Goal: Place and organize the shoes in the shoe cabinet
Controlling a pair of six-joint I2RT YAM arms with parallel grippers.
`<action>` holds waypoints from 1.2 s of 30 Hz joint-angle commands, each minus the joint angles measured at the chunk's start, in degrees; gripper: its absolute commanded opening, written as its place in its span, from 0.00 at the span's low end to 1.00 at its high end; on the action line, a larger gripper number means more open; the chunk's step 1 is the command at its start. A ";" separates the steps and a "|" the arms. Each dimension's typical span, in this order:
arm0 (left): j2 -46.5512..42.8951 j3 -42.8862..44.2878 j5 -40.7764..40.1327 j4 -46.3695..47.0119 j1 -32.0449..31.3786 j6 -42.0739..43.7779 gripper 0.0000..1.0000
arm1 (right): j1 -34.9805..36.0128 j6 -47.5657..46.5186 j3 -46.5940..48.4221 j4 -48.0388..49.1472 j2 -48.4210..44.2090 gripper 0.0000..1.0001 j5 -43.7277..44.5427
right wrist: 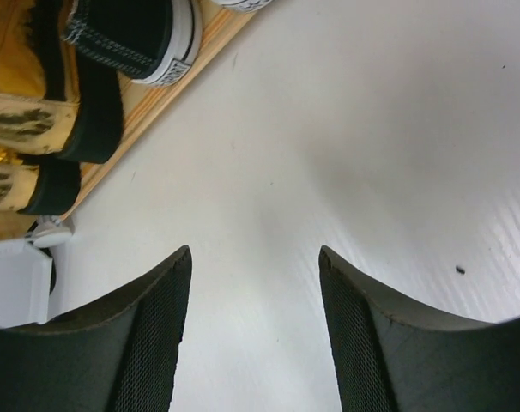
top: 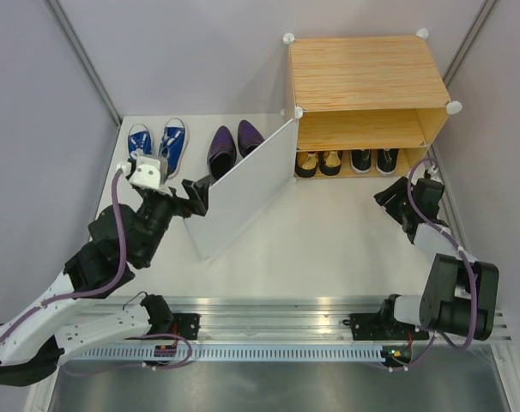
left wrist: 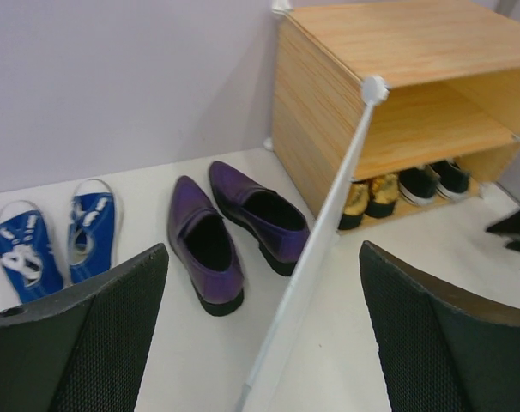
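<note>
Shoe cabinet (top: 363,73): light wood-grain panels, matt, striped grain; door panel (top: 243,193) plain white, smooth; round corner connectors (top: 454,107) white plastic. Shoes: blue sneakers (left wrist: 93,236) in woven cloth with white laces and smooth white toe caps; purple dress shoes (left wrist: 190,215) smooth, leather-like, soft sheen; gold shoes (top: 308,161) glossy, metallic; black shoes (top: 361,160) matt, with white stitching. Left gripper (left wrist: 262,251): black fingers, pads (left wrist: 114,343) finely meshed, matt; table (top: 329,249) white, smooth, faintly glossy.
</note>
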 commanded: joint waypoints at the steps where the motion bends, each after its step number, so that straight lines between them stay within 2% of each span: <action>1: 5.75 5.16 -15.13 2.06 0.24 3.14 0.93 | 0.64 -0.29 -1.15 -1.99 -7.46 0.65 -2.64; 2: 7.17 6.73 -19.34 1.89 0.59 3.06 0.93 | 0.73 -0.38 -1.58 -2.70 -9.06 0.64 -2.03; 3: 10.23 7.71 -19.90 -0.02 1.98 1.93 0.93 | 0.81 -0.81 -1.76 -3.57 -12.29 0.63 -1.33; 5: 13.06 10.51 -19.91 -2.40 4.44 -0.61 0.93 | 0.81 -0.38 -2.63 -5.86 -15.65 0.60 0.95; 6: 14.20 11.31 -19.12 -5.55 8.28 -3.59 0.94 | 0.81 0.32 -2.99 -7.35 -17.32 0.54 1.05; 7: 15.17 11.76 -17.55 -6.62 10.85 -5.19 0.95 | 0.90 1.46 -3.43 -7.88 -20.47 0.53 0.44; 8: 16.14 11.93 -12.92 -7.68 13.74 -7.29 0.95 | 0.82 1.55 -3.96 -8.06 -21.98 0.52 -1.91; 12: 16.41 10.97 -2.79 -10.41 27.45 -16.17 0.96 | 0.90 -1.95 -1.16 -14.20 -28.21 0.52 -2.90; 15: 17.99 10.27 8.10 -12.78 34.31 -19.68 0.97 | 0.90 -3.19 -0.88 -17.73 -31.82 0.52 -2.29; 18: 20.44 8.43 17.59 -14.37 36.62 -21.72 0.97 | 0.81 -2.14 -3.25 -15.98 -33.33 0.53 -2.81; 21: 23.87 5.70 32.44 -14.37 36.54 -22.33 0.92 | 0.90 -2.57 -3.52 -15.54 -32.11 0.54 -2.55; 22: 24.32 3.87 37.78 -14.37 36.10 -22.86 0.87 | 0.90 -2.58 -3.43 -15.10 -31.66 0.54 -3.51; 23: 24.49 2.55 38.88 -13.15 35.23 -23.48 0.85 | 0.82 -2.49 -3.52 -14.84 -31.31 0.54 -3.95; 26: 22.48 -1.94 36.27 -9.64 25.67 -23.58 0.84 | 0.82 -1.79 -3.43 -13.61 -30.17 0.54 -5.36; 27: 21.95 -2.39 35.73 -9.19 19.46 -23.05 0.84 | 0.90 -1.61 -3.26 -13.25 -29.91 0.54 -5.71; 30: 21.86 -2.83 36.52 -8.22 11.43 -20.68 0.84 | 0.90 -1.52 -2.82 -12.90 -29.73 0.55 -6.15; 32: 21.33 -3.71 35.56 -7.78 9.65 -18.92 0.85 | 0.90 -1.17 -2.99 -12.46 -29.73 0.55 -6.68; 34: 20.81 -4.23 28.56 -8.30 9.55 -19.35 0.88 | 0.82 -1.17 -3.17 -12.02 -29.46 0.55 -7.12; 36: 21.07 -4.24 25.55 -8.57 9.64 -19.70 0.91 | 0.90 -1.26 -3.35 -11.67 -29.46 0.55 -7.12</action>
